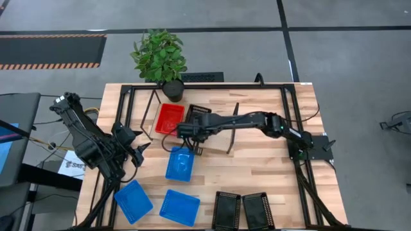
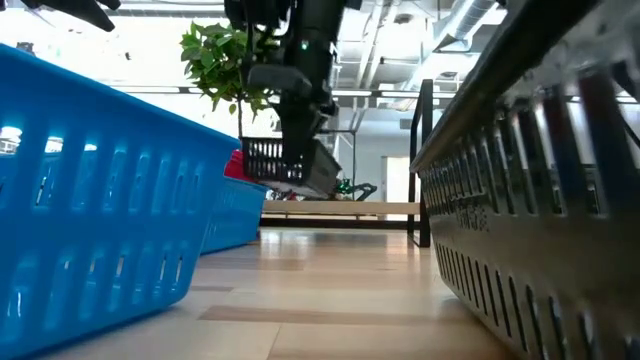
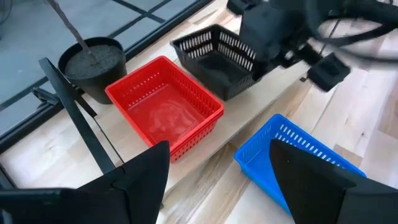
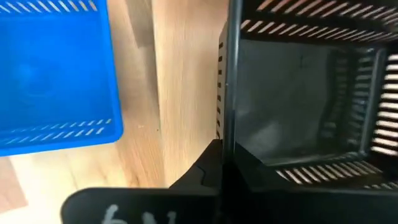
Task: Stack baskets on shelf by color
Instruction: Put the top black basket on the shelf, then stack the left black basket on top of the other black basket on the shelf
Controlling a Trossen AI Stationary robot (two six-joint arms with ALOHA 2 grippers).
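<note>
High view: right claw pinched black basket rim beside red basket; light, stiff mesh, rim grip best. Left claw spread, waiting.

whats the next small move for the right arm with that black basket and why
Probably lower it the last bit onto the shelf and then open. The right gripper is shut on the black basket, which hangs just above the board in the low view, beside the red basket already on the shelf. The left gripper waits open near the table's left edge.
</note>
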